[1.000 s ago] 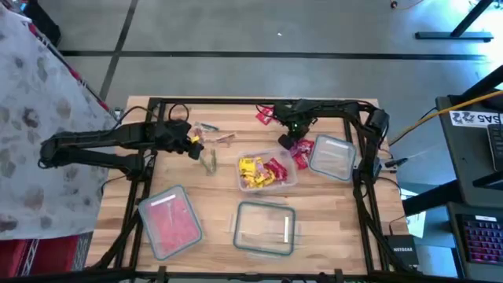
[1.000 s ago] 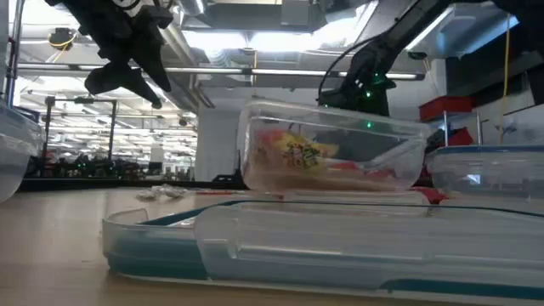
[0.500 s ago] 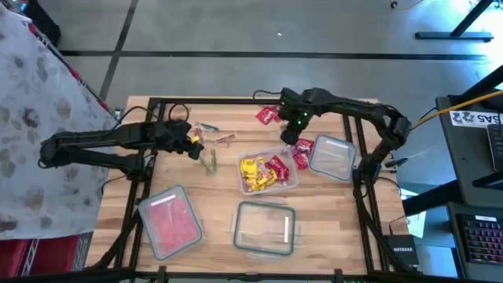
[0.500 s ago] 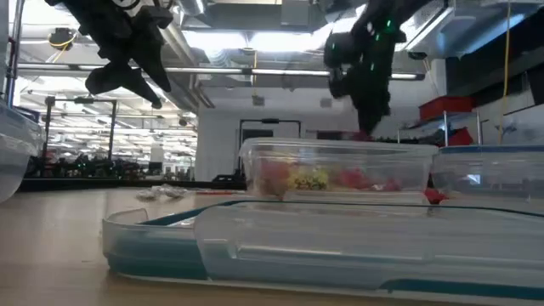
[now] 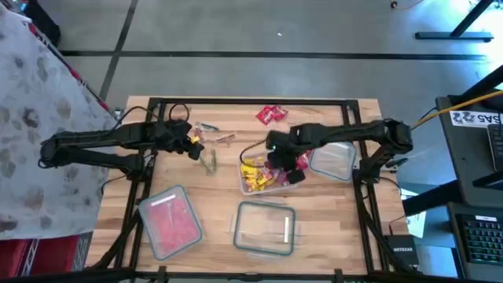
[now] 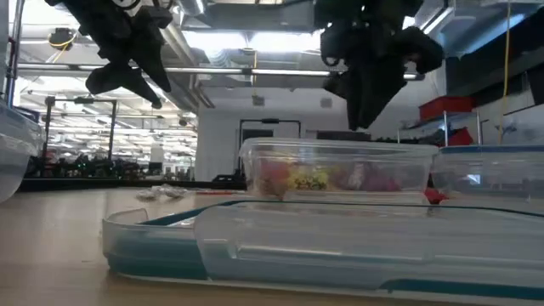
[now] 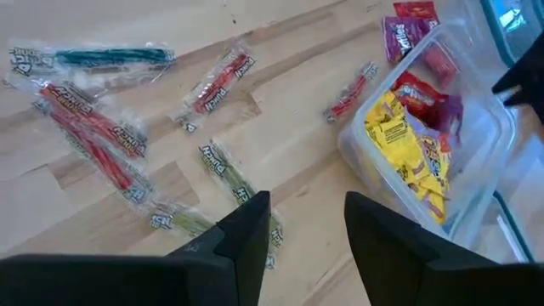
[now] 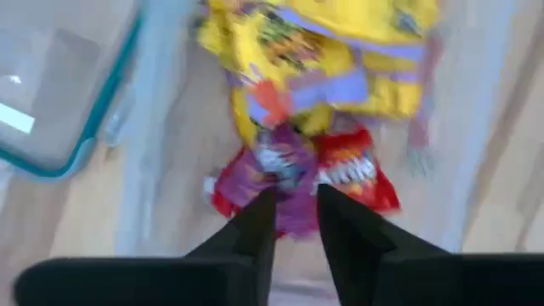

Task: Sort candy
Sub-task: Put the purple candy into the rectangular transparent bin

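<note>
Jaws of the right gripper (image 8: pixel 291 223) are seen parted by a narrow gap, nothing held between them, directly over a purple candy packet (image 8: pixel 285 170) in the centre container (image 5: pixel 288 179). Just beside the purple packet, a red packet (image 8: pixel 353 174) with white lettering is noted; beyond the fingertips, yellow packets (image 8: pixel 327 51) are heaped. In the low view the right gripper (image 6: pixel 367 89) hangs just above the container's rim (image 6: pixel 340 150).

Jaws of the left gripper (image 7: pixel 308 228) are set apart and empty, raised above the table (image 5: pixel 212 200). Ahead of its fingers, long clear-wrapped candy sticks (image 7: pixel 212 85) with red, blue and green contents are scattered on the wood; their printed labels cannot be made out.

Two loose red packets (image 5: pixel 270 115) lie on the table beyond the right gripper, apart from the container. An empty container (image 5: pixel 333 157) stands just beside the right gripper, another (image 5: pixel 265 228) nearer the table front, and a pink-filled one (image 5: pixel 169 221) well off to the left.
</note>
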Robot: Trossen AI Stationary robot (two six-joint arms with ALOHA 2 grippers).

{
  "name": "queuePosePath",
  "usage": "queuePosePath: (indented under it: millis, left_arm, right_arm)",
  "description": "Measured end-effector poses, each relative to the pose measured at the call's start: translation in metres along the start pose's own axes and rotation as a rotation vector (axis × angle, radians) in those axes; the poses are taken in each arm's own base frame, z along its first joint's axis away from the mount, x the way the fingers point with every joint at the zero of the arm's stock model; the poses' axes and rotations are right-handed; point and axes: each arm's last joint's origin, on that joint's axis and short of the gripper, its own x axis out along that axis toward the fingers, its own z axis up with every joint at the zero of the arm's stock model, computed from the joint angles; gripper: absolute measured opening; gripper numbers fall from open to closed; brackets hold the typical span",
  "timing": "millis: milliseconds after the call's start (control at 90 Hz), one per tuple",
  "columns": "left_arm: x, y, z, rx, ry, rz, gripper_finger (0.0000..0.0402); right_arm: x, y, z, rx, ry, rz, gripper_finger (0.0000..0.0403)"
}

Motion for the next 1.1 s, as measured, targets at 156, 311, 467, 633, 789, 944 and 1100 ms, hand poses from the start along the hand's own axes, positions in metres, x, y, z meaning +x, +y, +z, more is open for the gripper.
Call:
queuePosePath:
  millis: [156,311,467,633,789,944,1100]
  left_arm:
    - [0.000,0.000,0.000,0.000,0.002,-0.002,0.0136]
    - [0.000,-0.001,-0.001,0.006,0.005,-0.007,0.0136]
    - [-0.001,-0.003,-0.003,-0.007,0.013,-0.016,0.0136]
    - [-0.001,-0.004,-0.005,-0.010,0.019,-0.021,0.0136]
    - [-0.001,-0.005,-0.005,-0.023,0.019,-0.022,0.0136]
    - [-0.001,-0.005,-0.005,-0.023,0.013,-0.018,0.0136]
    - [-0.001,-0.004,-0.004,-0.023,-0.005,-0.003,0.0136]
  right_arm:
    - [0.010,0.008,0.000,0.012,0.052,-0.012,0.0154]
    - [0.019,0.004,-0.002,0.076,0.108,-0.060,0.0168]
    - [0.006,-0.006,0.003,0.125,0.120,-0.215,0.0161]
    - [-0.015,-0.042,-0.010,0.350,0.086,-0.279,0.0167]
    - [-0.017,-0.079,-0.048,0.586,0.140,-0.276,0.0189]
    - [-0.013,-0.097,-0.082,0.780,0.169,-0.217,0.0222]
    - [0.000,-0.102,-0.104,0.928,0.195,-0.171,0.0224]
